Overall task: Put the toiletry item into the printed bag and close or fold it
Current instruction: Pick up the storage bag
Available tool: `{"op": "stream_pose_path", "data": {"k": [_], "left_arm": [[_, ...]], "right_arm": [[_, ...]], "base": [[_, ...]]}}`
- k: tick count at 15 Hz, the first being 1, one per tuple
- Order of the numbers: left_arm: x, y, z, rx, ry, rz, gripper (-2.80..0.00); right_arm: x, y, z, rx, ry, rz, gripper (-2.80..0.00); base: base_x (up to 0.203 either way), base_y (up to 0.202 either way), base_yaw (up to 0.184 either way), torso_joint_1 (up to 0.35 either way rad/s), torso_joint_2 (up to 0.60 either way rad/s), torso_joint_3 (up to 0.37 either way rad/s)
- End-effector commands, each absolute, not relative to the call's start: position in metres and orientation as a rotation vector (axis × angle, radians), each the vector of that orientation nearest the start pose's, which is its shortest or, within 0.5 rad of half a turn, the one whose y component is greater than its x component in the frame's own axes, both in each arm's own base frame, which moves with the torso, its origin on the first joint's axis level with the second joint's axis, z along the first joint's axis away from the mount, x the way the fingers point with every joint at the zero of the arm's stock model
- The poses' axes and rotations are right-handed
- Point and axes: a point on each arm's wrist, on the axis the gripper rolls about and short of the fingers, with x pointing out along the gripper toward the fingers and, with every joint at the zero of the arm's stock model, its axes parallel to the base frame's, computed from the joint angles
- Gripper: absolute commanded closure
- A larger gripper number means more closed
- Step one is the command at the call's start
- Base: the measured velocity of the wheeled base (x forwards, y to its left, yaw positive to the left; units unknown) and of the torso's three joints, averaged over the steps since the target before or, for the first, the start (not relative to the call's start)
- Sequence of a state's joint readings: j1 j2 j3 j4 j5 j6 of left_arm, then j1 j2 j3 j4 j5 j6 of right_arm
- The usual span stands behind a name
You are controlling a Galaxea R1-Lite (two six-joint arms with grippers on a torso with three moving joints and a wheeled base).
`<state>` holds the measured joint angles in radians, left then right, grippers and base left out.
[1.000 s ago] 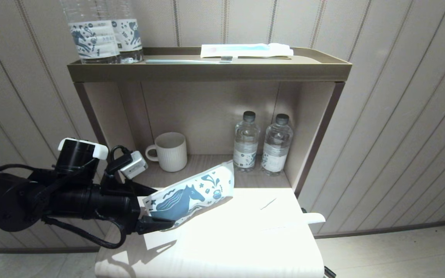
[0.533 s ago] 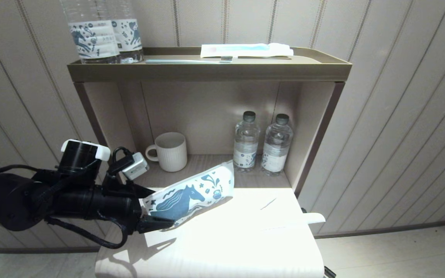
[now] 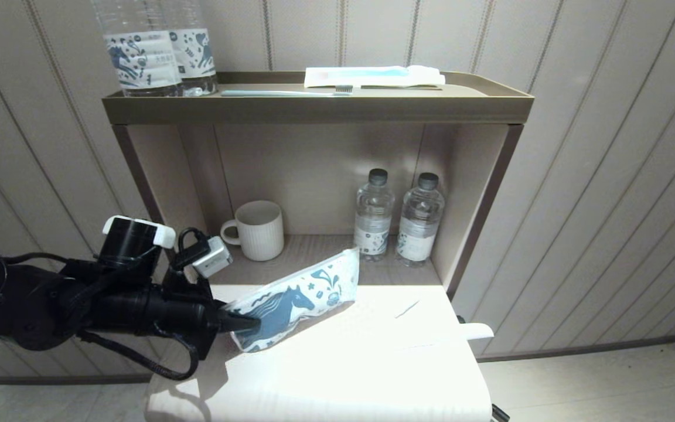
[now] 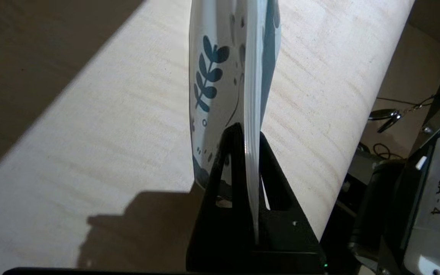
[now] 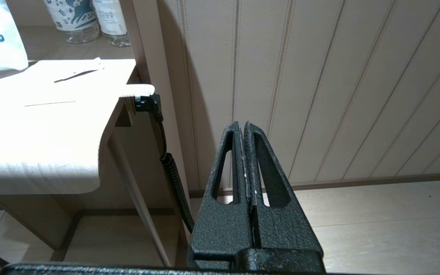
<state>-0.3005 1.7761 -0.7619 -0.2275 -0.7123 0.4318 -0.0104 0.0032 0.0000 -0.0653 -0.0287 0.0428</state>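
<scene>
The printed bag (image 3: pixel 299 298), white with a dark blue horse, lies slanted on the bright white table (image 3: pixel 343 375), its far end up toward the shelf. My left gripper (image 3: pixel 242 322) is shut on the bag's near left end. In the left wrist view the bag (image 4: pixel 224 76) stands edge-on, and the left gripper (image 4: pixel 247 131) pinches its edge. The toiletry item (image 3: pixel 473 332), slim and white, pokes out over the table's right edge; the same toiletry item (image 5: pixel 138 90) shows fine teeth in the right wrist view. My right gripper (image 5: pixel 244 124) is shut and empty, low beside the table's right side.
A ribbed mug (image 3: pixel 260 230) and two small water bottles (image 3: pixel 396 223) stand in the shelf opening behind the table. The top tray holds two labelled bottles (image 3: pixel 156 50), a toothbrush (image 3: pixel 290 92) and a white packet (image 3: pixel 372 76). A black cable (image 5: pixel 172 179) hangs under the table edge.
My left gripper shifted slightly right and turned. The bag has been pinched shut at its left end and shifted slightly right. The toiletry item has not moved.
</scene>
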Motion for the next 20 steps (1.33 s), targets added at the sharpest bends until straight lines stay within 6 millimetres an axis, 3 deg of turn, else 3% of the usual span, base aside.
{"op": "stream_pose_path", "data": {"k": [1,5,8,13,17,19,20], "left_arm": [[0.271,-0.101,0.112,0.218,0.576,-1.127,0.0],[0.269,-0.104,0.115,0.223,0.563,-1.134,0.0],[0.261,-0.101,0.138,0.23,0.501,-1.126,0.0],[0.207,-0.084,0.188,0.219,0.476,-1.146,0.0],[0.165,-0.074,0.204,0.183,0.536,-1.204,0.0],[0.155,-0.076,0.208,0.167,0.544,-1.273,0.0],[0.153,-0.08,0.209,0.166,0.538,-1.309,0.0]], "right_arm": [[-0.023,0.0,0.082,0.043,-0.062,-0.039,0.0],[-0.023,0.0,0.082,0.044,-0.062,-0.037,0.0],[-0.023,0.0,0.082,0.037,-0.065,-0.038,0.0],[-0.023,0.0,0.079,0.032,-0.018,-0.024,0.0],[-0.05,0.001,0.126,0.051,-0.058,0.027,0.0],[-0.07,0.004,0.153,0.07,-0.057,0.13,0.0],[-0.07,0.005,0.167,0.103,-0.03,0.17,0.0]], "base": [[0.0,0.0,0.0,0.0,0.0,0.0],[0.0,0.0,0.0,0.0,0.0,0.0],[0.0,0.0,0.0,0.0,0.0,0.0],[0.0,0.0,0.0,0.0,0.0,0.0],[0.0,0.0,0.0,0.0,0.0,0.0],[0.0,0.0,0.0,0.0,0.0,0.0],[0.0,0.0,0.0,0.0,0.0,0.0]]}}
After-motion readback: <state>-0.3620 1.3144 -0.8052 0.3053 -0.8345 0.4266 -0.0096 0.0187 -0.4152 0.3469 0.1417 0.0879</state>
